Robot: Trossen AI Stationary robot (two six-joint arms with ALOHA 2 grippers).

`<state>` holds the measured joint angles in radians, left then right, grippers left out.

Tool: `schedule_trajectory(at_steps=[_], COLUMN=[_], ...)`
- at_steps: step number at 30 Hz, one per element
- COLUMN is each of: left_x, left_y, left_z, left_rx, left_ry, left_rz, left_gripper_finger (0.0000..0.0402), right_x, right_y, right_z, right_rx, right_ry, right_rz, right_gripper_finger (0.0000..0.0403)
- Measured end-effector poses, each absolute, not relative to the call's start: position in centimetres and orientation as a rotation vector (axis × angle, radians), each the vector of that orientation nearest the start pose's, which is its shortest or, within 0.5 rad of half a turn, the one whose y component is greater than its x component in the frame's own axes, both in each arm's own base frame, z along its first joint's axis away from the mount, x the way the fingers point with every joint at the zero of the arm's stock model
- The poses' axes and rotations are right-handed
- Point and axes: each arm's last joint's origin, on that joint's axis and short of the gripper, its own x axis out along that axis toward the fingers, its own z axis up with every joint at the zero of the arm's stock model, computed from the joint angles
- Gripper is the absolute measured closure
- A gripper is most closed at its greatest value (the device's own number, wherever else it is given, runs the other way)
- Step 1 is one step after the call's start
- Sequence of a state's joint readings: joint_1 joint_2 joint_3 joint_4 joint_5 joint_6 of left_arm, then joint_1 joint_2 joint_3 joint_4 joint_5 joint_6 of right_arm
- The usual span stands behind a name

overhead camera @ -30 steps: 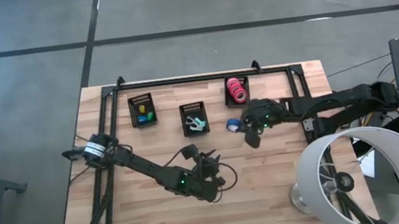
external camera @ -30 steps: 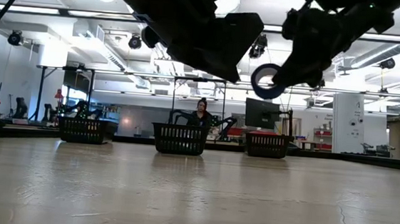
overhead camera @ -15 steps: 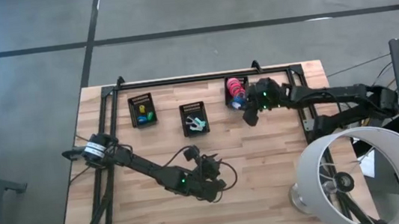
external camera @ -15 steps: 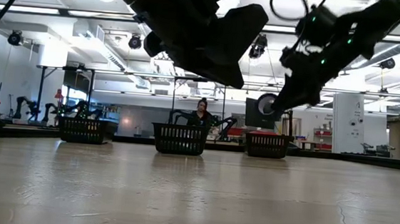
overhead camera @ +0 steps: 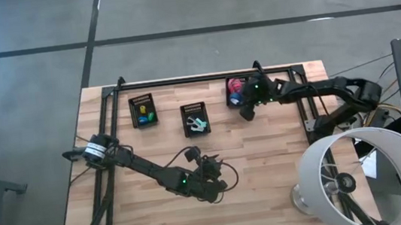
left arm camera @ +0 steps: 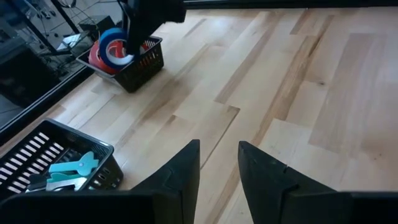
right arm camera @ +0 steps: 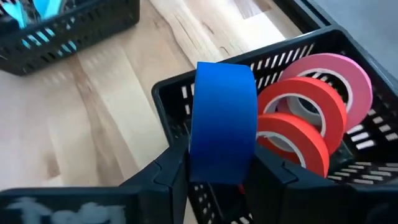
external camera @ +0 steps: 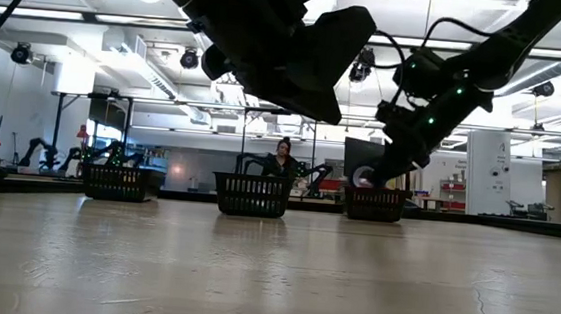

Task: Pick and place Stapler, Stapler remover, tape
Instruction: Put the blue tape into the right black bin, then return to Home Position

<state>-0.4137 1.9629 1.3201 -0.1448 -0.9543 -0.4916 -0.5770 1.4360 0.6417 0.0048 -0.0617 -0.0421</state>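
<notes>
- Looking down in the high view, the right hand (overhead camera: 248,101) sits at the near edge of the basket (overhead camera: 232,84) at the back right of the surface (overhead camera: 282,164), so the drop spot lies just ahead of it. The right arm stretches in from the right side; it is by far the nearer arm. The left hand (overhead camera: 219,180) waits low over the middle front of the surface, well apart from the basket.
- Level across the surface in the low view, the right hand (external camera: 367,176) hangs just above the right-hand basket (external camera: 374,203), arm slanting down from the upper right. The roll it carries shows as a pale ring at its tip.
- In the left wrist view, the blue tape (left arm camera: 114,46) hangs from the right hand over the basket (left arm camera: 140,67), its ring facing this camera; the left fingers (left arm camera: 180,177) stand narrowly apart, holding nothing.
- In the right wrist view, the right hand (right arm camera: 219,171) clamps the blue tape (right arm camera: 222,121) edge-on, upright, above the basket wall (right arm camera: 292,59). Three red and pink rolls (right arm camera: 305,118) stand inside just beside it, so I judge the release must come slightly farther in.
</notes>
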Motion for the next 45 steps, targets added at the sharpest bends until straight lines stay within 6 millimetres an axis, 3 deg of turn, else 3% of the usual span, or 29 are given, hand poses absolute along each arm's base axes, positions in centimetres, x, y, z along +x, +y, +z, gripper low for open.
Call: schedule_trajectory(at_steps=[9, 16, 28, 38, 45], left_x=[38.7, 38.7, 38.7, 38.6, 38.2], left_y=[-14.5, -14.6, -14.5, -14.6, -15.1], left_z=[18.8, 18.7, 18.7, 18.6, 19.4], left_rx=[0.003, -0.043, -0.059, -0.053, -0.050], left_ry=[0.474, 0.491, 0.487, 0.496, 0.488], left_rz=[0.631, 0.597, 0.602, 0.600, 0.581], left_gripper_finger=[0.0291, 0.0292, 0.0296, 0.0298, 0.0298], right_x=[23.8, 23.2, 22.4, 22.2, 22.8], right_y=[-15.3, -15.3, -15.3, -15.9, -15.6], right_z=[16.2, 15.6, 17.6, 17.9, 19.8], right_rx=[0.207, 0.209, 0.332, 0.277, 0.350], right_ry=[0.782, 0.867, 0.800, 0.810, 0.796], right_rz=[-0.468, -0.499, -0.571, -0.711, -0.607], right_gripper_finger=[0.0277, 0.0275, 0.0259, 0.0256, 0.0255])
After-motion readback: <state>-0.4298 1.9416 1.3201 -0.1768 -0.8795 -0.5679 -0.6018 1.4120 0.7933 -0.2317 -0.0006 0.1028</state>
